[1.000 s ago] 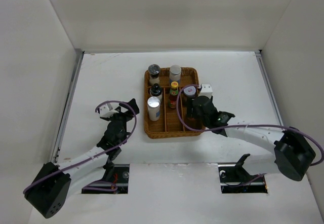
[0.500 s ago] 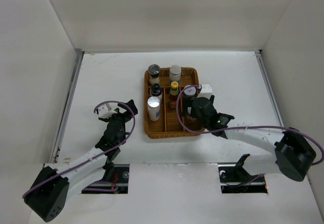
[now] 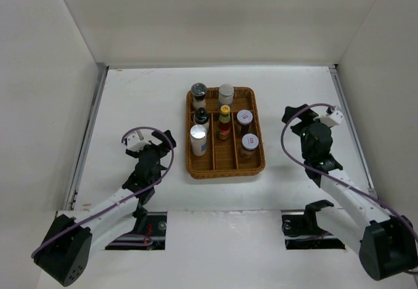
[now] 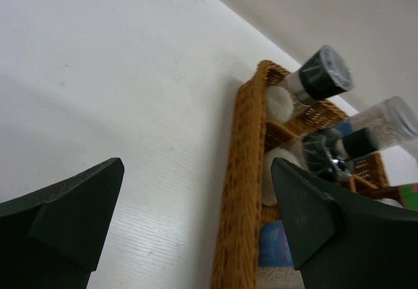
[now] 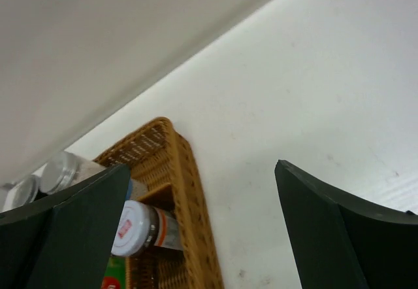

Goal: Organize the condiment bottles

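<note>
A wicker basket holds all the condiment bottles upright in its compartments: a dark-lidded shaker, a white-capped shaker, a small dark bottle, a silver-capped white shaker, a yellow-capped red sauce bottle and two pale-lidded jars. My left gripper is open and empty, left of the basket. My right gripper is open and empty, right of the basket. The basket shows in the left wrist view and the right wrist view.
White walls enclose the table on three sides. The table's raised edges run along the left and right. Bare white tabletop lies on both sides of the basket.
My right gripper let go of the pale-lidded jar in the basket's right column and pulled back to the right, away from the basket. The left arm has barely moved.
</note>
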You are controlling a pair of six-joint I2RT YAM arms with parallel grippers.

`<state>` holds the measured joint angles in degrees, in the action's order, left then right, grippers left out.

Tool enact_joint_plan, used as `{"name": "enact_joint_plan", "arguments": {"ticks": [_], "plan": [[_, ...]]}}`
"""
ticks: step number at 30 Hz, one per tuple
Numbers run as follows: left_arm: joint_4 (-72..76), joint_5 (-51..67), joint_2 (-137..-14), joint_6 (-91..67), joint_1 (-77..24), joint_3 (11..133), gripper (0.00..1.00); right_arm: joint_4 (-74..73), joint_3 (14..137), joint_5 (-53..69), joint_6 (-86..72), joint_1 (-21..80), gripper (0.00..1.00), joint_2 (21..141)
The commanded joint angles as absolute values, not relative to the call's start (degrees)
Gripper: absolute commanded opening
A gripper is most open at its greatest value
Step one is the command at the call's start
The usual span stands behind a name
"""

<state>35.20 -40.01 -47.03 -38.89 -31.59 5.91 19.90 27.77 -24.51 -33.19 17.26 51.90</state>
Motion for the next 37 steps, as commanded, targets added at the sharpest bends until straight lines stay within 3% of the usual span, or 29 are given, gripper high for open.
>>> {"name": "enact_joint_plan", "arguments": {"ticks": [1,10,30,37], "plan": [[27.73,-39.11,-49.56,-39.55,-29.14,10.97,1.00,25.92,22.95,-18.20,-43.67,13.15,1.00,53.87],[8.88,-40.34,-47.12,-40.69,-31.68,17.93,1.00,29.71,18.20,-18.98,-47.81,11.03,1.00,55.72],[11.16,-38.41,-47.28,-40.34,-35.20,18.81,1.00,29.53,18.89,-17.49,-48.60,10.59,1.00,58.97],[7.30,-39.02,-49.40,-39.29,-35.90,24.34,1.00,29.36,18.54,-17.40,-48.43,10.50,1.00,57.31]]}}
